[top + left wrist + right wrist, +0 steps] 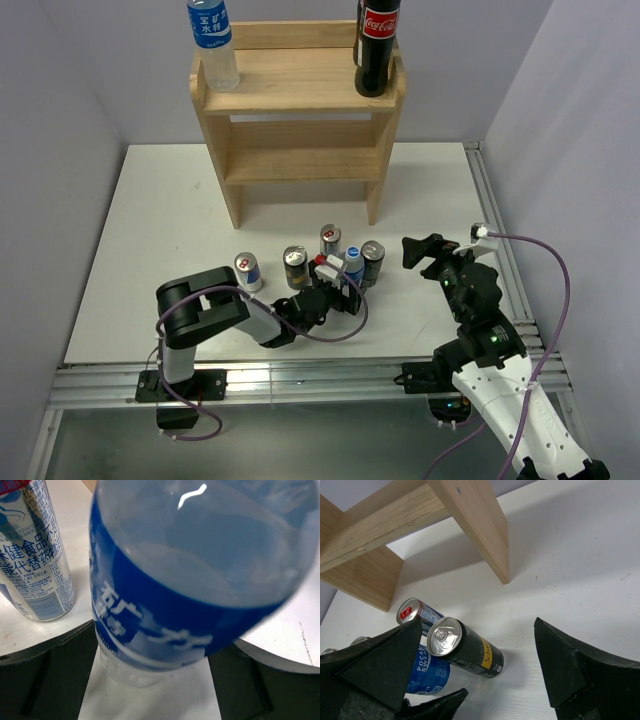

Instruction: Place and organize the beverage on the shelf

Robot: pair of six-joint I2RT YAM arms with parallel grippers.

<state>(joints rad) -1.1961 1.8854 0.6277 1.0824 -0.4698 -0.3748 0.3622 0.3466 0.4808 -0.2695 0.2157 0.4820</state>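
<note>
A small blue-labelled bottle (190, 580) was seen filling the left wrist view. It stood upright on the white table (150, 220), between the fingers (50, 680) of the left gripper (345, 280). The jaws were spread on either side of it, and bare table showed between the bottle's base and each finger. A silver can with blue print (35, 560) was stood just to the left of the bottle in that view.

From above, a dark can (373, 262) was seen just right of the bottle. A second dark can (295, 267) was to its left, and a blue-and-silver can (247, 270) was further left.

The right gripper (440, 255) was positioned near the right of this group. Its fingers (580, 675) were spread wide, with nothing gripped.

The shelf (300, 85) was set at the far side of the table. A water bottle (213, 45) was stood at the left of its top board and a cola bottle (377, 45) at the right.
</note>
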